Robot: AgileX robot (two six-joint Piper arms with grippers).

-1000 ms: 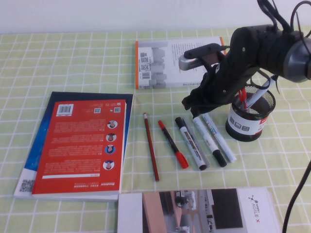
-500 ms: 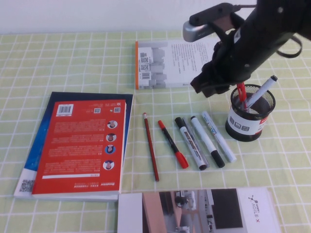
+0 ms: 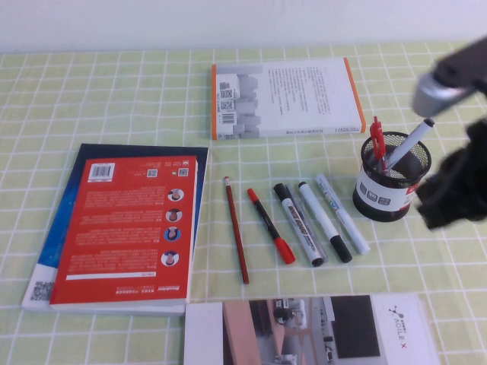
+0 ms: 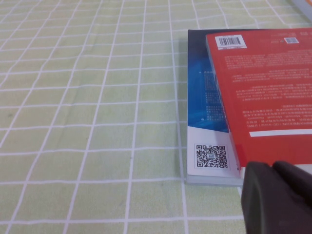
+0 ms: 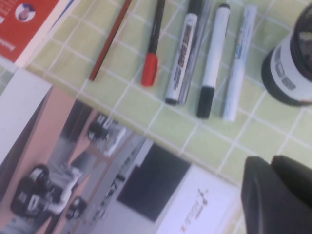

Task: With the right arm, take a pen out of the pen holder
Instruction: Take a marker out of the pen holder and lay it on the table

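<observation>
Left gripper (image 4: 274, 175) hangs over the near corner of the stacked books (image 4: 253, 87). Pen holder (image 3: 391, 186) stands just left of the right gripper (image 5: 270, 163), apart from it, with a red pen (image 3: 377, 137) and a capped marker (image 3: 407, 143) inside. Right gripper hangs high near the table's right edge, jaws pressed together, gripping nothing. Loose pens (image 3: 304, 220) lie further left; bare cloth lies beneath it.

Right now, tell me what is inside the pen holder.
The pen holder holds a red pen and a white marker; its mesh wall hides their lower ends. Shut, the right gripper hangs beside it; the left gripper hovers by the red book.
</observation>
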